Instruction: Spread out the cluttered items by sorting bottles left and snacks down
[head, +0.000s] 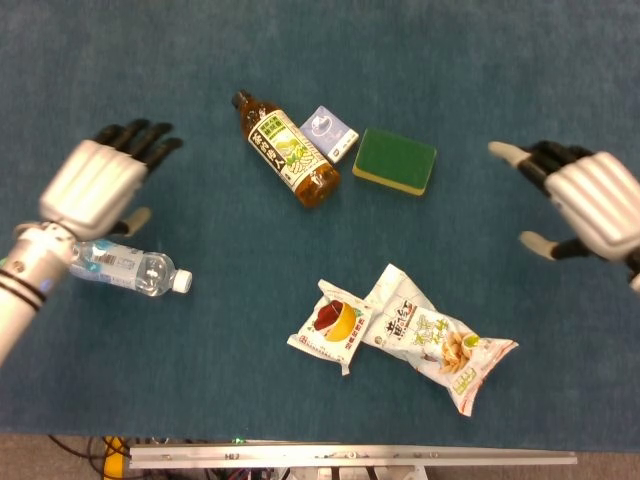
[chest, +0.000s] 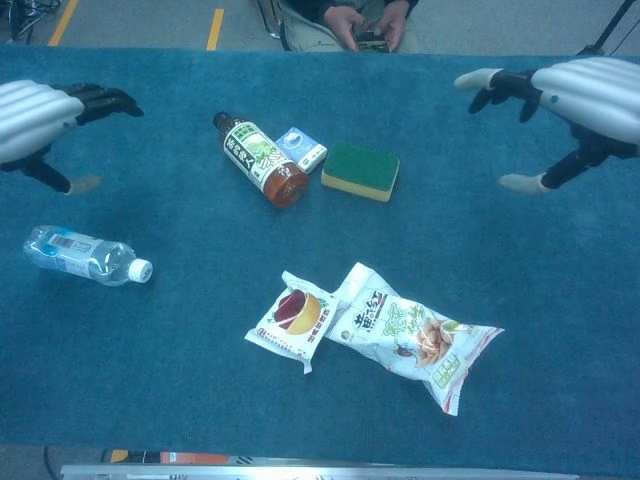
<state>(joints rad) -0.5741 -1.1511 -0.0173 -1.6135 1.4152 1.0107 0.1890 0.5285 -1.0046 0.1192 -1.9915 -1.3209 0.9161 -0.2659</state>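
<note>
- Head view: my left hand (head: 92, 187) hangs above the desk (head: 200, 60) with fingers spread, holding nothing. The clear water bottle (head: 130, 268) lies on its side just below it, cap pointing away from my wrist.
- The tea bottle (head: 290, 150) lies on its side well off to the right of that hand, cap at the far end, with a small blue box (head: 330, 132) touching its flank and a green sponge (head: 395, 160) just beyond the box.
- My right hand (head: 585, 203) is also wide and empty. The sponge sits between it and the tea bottle; the two snack bags (head: 400, 330) lie nearer me than that hand, off toward my left one.
- Chest view: my left hand (chest: 35, 118) floats apart from the water bottle (chest: 85, 255); my right hand (chest: 580, 95) is spread, clear of everything.
- The tea bottle (chest: 262, 160) looks full, so I judge it fairly heavy, rigid and prone to roll; I would wrap its labelled middle, where the film should be less slick.
- The small snack bag (chest: 293, 317) and the long snack bag (chest: 410, 335) touch at one edge. I expect them to be light, crinkly and crushable, best pinched at a sealed end or slid flat.
</note>
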